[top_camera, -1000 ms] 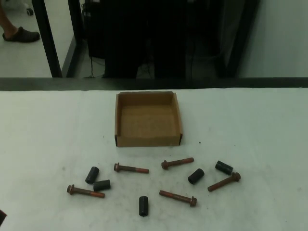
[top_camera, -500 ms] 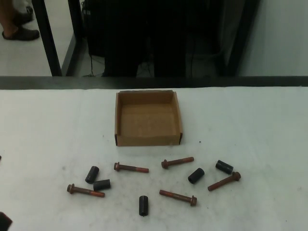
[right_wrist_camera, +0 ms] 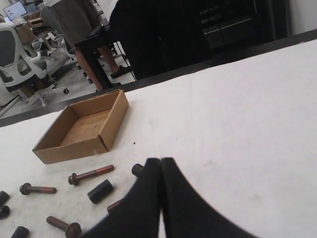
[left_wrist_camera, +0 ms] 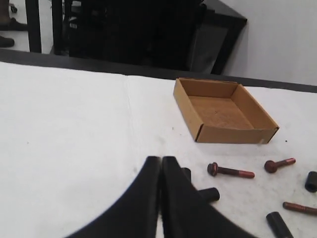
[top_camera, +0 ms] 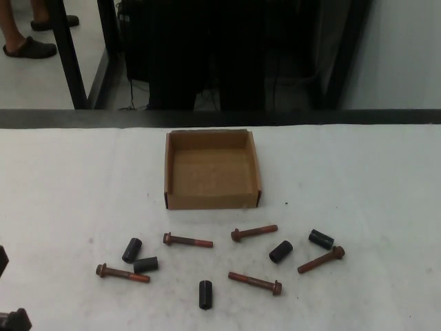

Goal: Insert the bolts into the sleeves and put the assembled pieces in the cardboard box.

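Several rust-coloured bolts (top_camera: 187,241) and several black sleeves (top_camera: 280,252) lie scattered on the white bench, in front of the open cardboard box (top_camera: 212,201). Nothing lies inside the box. My left gripper (left_wrist_camera: 161,158) is shut and holds nothing; it hovers short of the leftmost sleeves (left_wrist_camera: 210,194), and a bolt (left_wrist_camera: 230,171) and the box (left_wrist_camera: 233,134) lie beyond. My right gripper (right_wrist_camera: 161,160) is also shut and holds nothing, close to a sleeve (right_wrist_camera: 137,169), with another sleeve (right_wrist_camera: 100,191), a bolt (right_wrist_camera: 91,174) and the box (right_wrist_camera: 69,151) farther off.
A dark part of an arm (top_camera: 14,321) shows at the bench's near left corner. The bench's far edge (top_camera: 220,118) runs behind the box, with black frames and a floor beyond. Wide bare bench lies on both sides of the parts.
The dark arm part at the high view's lower left corner has come further into the picture. The bolts, the sleeves and the box have not moved.
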